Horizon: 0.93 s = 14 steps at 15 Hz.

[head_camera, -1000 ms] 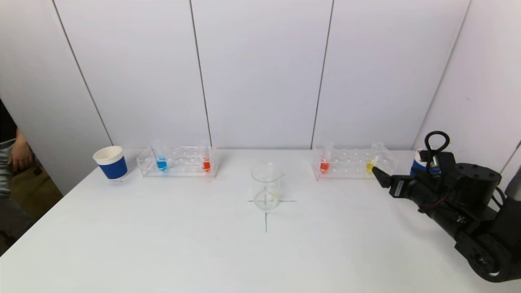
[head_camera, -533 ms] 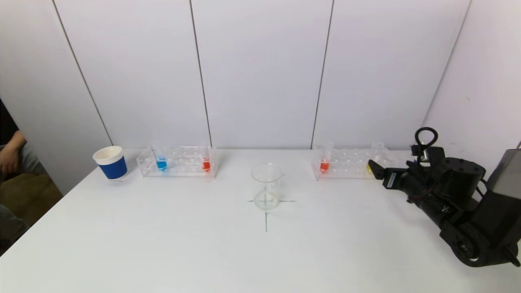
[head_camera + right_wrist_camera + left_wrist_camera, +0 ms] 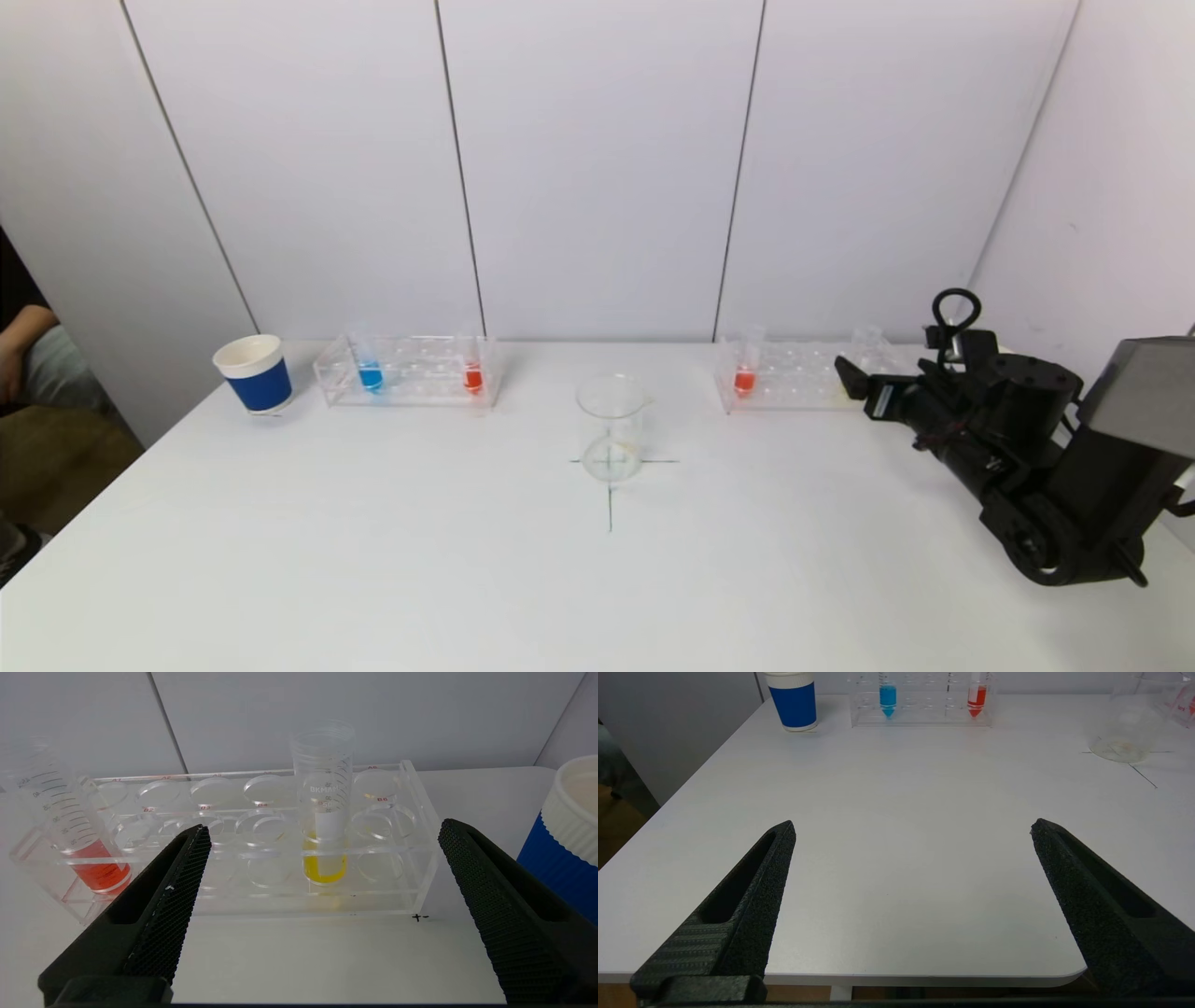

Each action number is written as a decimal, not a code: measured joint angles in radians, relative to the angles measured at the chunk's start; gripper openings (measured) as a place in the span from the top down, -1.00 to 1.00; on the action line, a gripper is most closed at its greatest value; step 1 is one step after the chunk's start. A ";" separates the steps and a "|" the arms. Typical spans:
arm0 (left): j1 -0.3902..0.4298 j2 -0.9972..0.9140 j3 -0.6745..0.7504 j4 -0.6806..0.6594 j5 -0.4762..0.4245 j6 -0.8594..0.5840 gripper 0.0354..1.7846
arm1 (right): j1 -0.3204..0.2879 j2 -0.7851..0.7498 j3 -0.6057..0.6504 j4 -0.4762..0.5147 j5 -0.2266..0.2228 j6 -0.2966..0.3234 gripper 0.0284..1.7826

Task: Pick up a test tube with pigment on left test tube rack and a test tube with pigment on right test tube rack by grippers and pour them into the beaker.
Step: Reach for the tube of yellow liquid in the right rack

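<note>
Since the earlier frame your right arm has pushed forward and leftward along the far right of the tabletop (image 3: 467,579), so the right gripper (image 3: 851,375) now sits at the near side of the right rack (image 3: 794,373), covering the yellow tube in the head view. A person's arm at the left edge has drawn back too.

You can see the right jaws standing wide apart and holding nothing. Through the right wrist camera the yellow tube (image 3: 323,812) stands upright in the right rack (image 3: 261,858), lined up between the two fingers (image 3: 177,891) but ahead of their tips, not touching them. A red tube (image 3: 79,830) leans at the rack's other end, and a blue-and-white cup (image 3: 567,830) stands just beside the rack on the far side from the red tube.

Your left gripper (image 3: 913,830) is held well up near the front edge of the tabletop, out of the head view, its jaws also wide and empty. Well ahead of it the left rack (image 3: 920,700) holds a blue tube (image 3: 887,695) and a red tube (image 3: 976,695), both upright, with another blue cup (image 3: 794,700) just beside the rack.

Between the racks, the clear beaker (image 3: 611,427) stands upright on a drawn cross mark (image 3: 610,495), well apart from both racks.
</note>
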<state>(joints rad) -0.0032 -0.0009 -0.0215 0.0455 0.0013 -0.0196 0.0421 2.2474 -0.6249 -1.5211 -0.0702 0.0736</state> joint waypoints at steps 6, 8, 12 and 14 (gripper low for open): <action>0.000 0.000 0.000 0.000 0.000 0.000 -0.98 | -0.007 0.039 -0.059 0.000 0.002 0.003 -0.99; 0.000 0.000 0.000 0.000 0.000 0.000 -0.98 | -0.007 0.048 -0.068 0.000 0.001 0.004 -0.99; 0.000 0.000 0.000 0.000 0.000 0.000 -0.98 | -0.009 0.061 -0.098 0.000 0.000 0.002 -0.99; 0.000 0.000 0.000 0.000 0.000 0.000 -0.98 | -0.011 0.068 -0.112 0.000 0.003 0.000 -0.99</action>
<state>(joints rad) -0.0032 -0.0009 -0.0215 0.0455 0.0017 -0.0191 0.0311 2.3157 -0.7370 -1.5211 -0.0677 0.0740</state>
